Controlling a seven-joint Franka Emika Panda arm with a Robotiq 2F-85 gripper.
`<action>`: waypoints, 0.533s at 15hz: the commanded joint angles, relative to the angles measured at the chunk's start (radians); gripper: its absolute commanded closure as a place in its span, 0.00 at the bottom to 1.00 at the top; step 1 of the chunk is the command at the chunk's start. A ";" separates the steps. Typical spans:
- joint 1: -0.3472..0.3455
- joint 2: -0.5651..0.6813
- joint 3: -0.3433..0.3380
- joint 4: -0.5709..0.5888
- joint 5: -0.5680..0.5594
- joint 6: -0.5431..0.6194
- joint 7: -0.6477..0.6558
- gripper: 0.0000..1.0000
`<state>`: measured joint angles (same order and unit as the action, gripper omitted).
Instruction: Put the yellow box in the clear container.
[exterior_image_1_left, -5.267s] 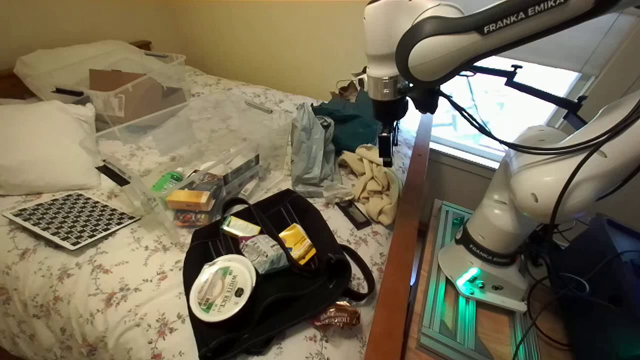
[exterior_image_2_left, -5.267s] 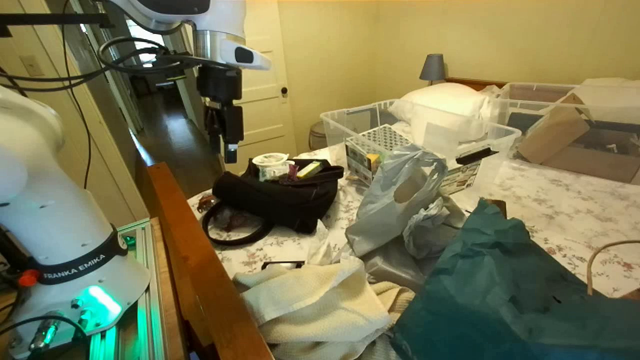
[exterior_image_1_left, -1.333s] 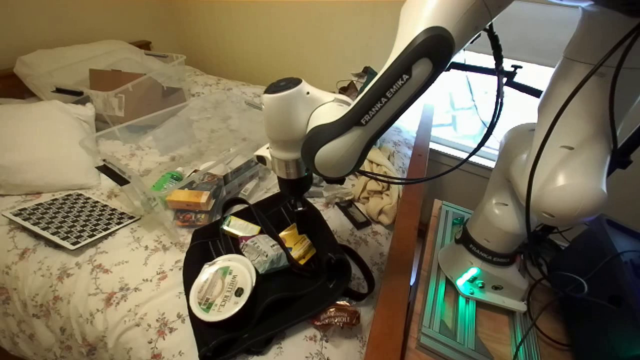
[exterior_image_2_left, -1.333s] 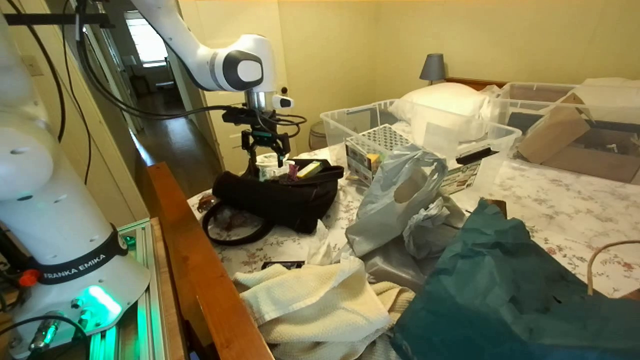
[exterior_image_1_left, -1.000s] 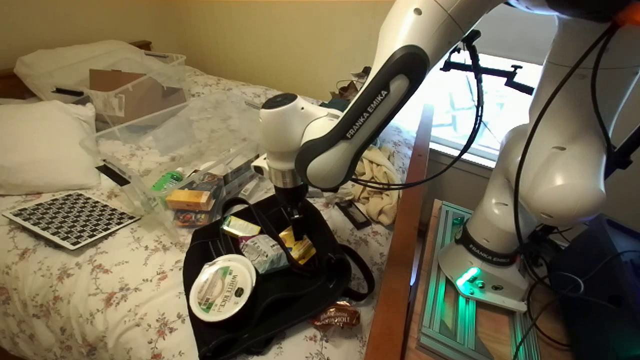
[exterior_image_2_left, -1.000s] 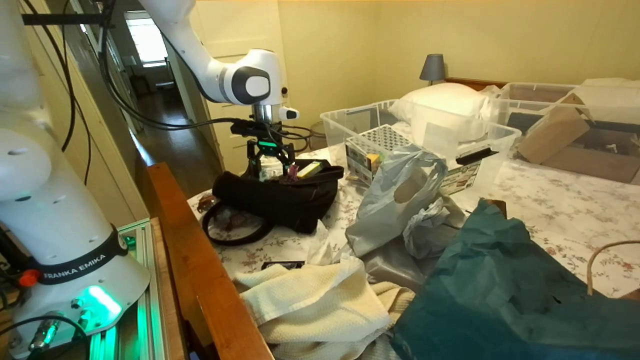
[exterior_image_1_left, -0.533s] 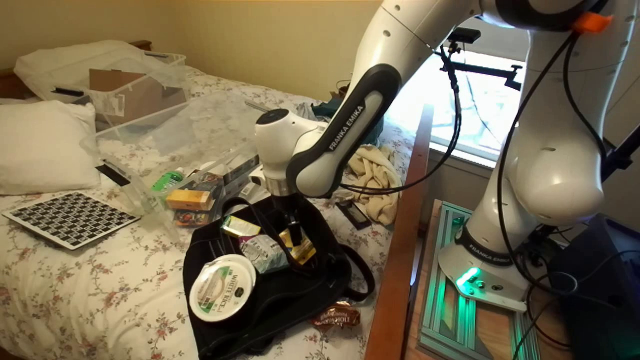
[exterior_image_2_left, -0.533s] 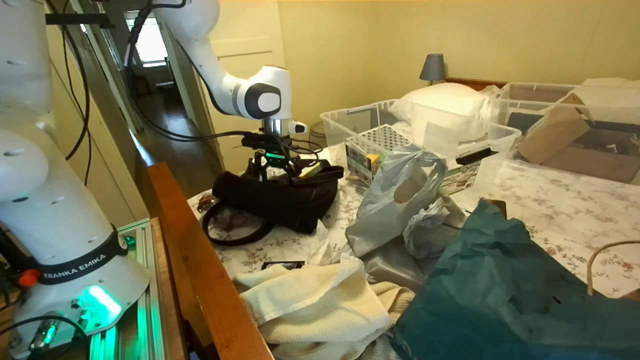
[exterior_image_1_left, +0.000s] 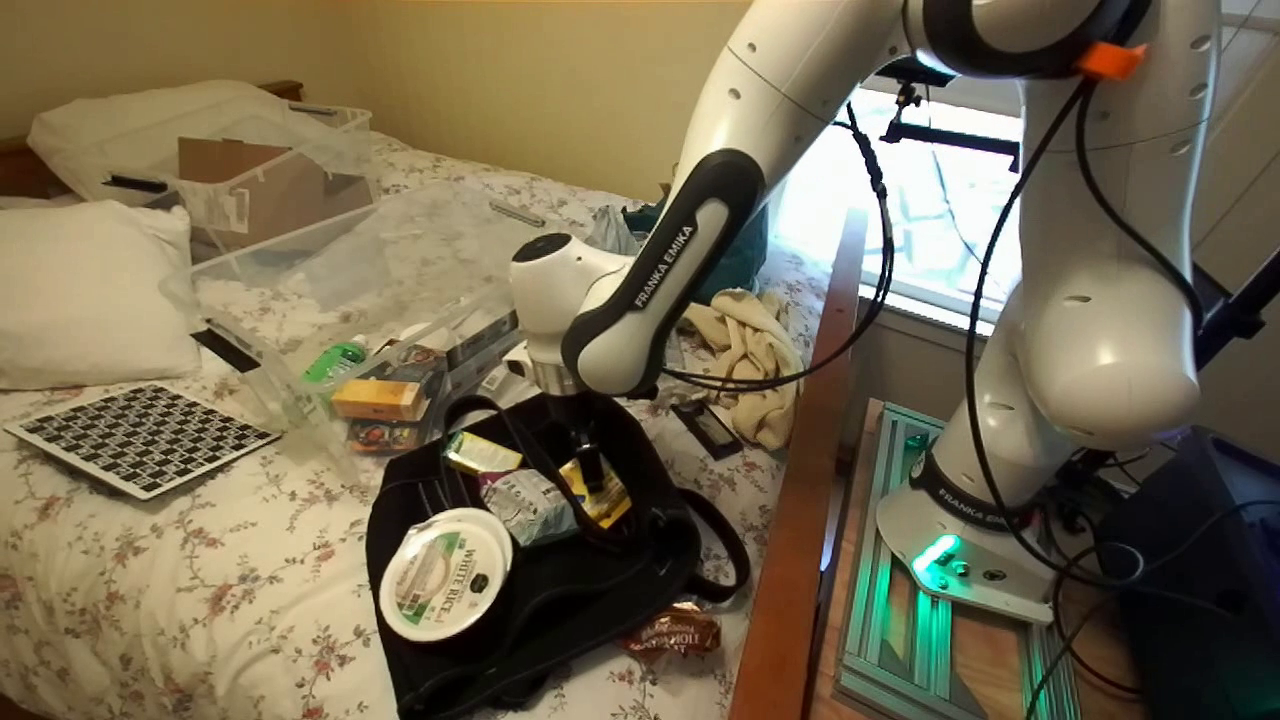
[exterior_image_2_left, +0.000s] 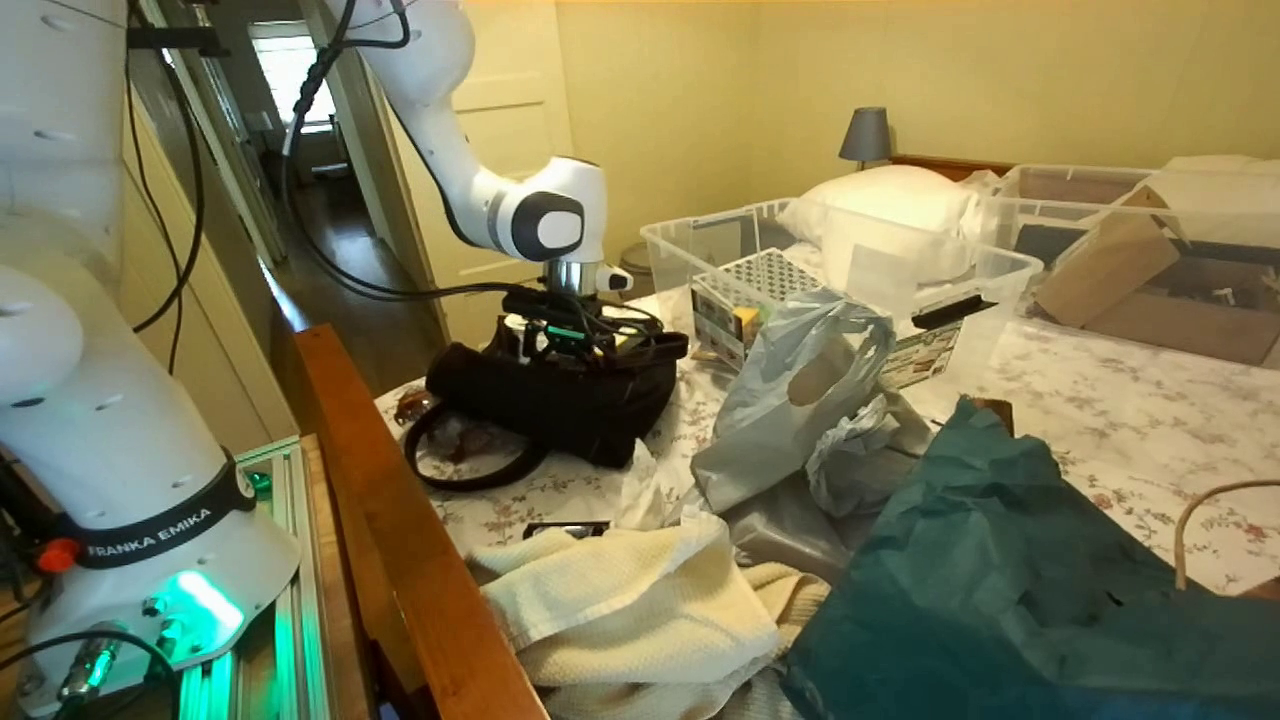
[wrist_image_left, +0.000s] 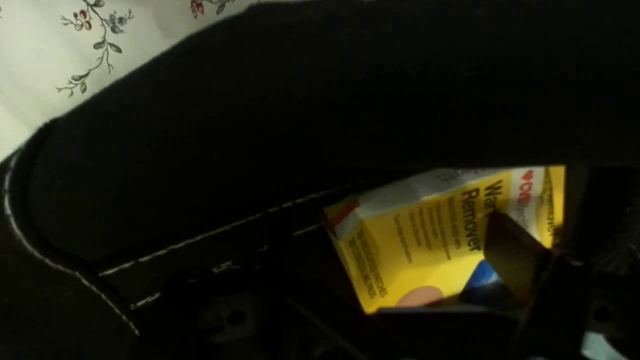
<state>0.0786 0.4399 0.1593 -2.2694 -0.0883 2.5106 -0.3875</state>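
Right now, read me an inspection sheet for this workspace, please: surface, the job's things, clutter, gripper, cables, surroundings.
Surface: floral bed cover, with soft folds.
Yellow box: in the mouth of the black bag; the word "Remover" is readable in the wrist view.
Clear container: on the bed cover, boxes inside; yellow box not in it yet.
Clutter: rice tub and grey packet at the bag's mouth, bag strap close beside the yellow box, brown wrapper beside the bag.
Gripper: at the yellow box, seemingly open; contact cannot be told.
Cables: black cables loop off the arm; snags: nothing seen.
Surroundings: wooden rail along the bed cover's edge, pillow near the clear container; people: nothing seen.
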 joint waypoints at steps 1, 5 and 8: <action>-0.055 0.059 0.042 0.047 0.037 -0.008 -0.096 0.28; -0.100 0.075 0.083 0.057 0.068 -0.014 -0.173 0.54; -0.123 0.071 0.103 0.058 0.083 -0.021 -0.217 0.73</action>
<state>-0.0125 0.4886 0.2319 -2.2328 -0.0419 2.5086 -0.5429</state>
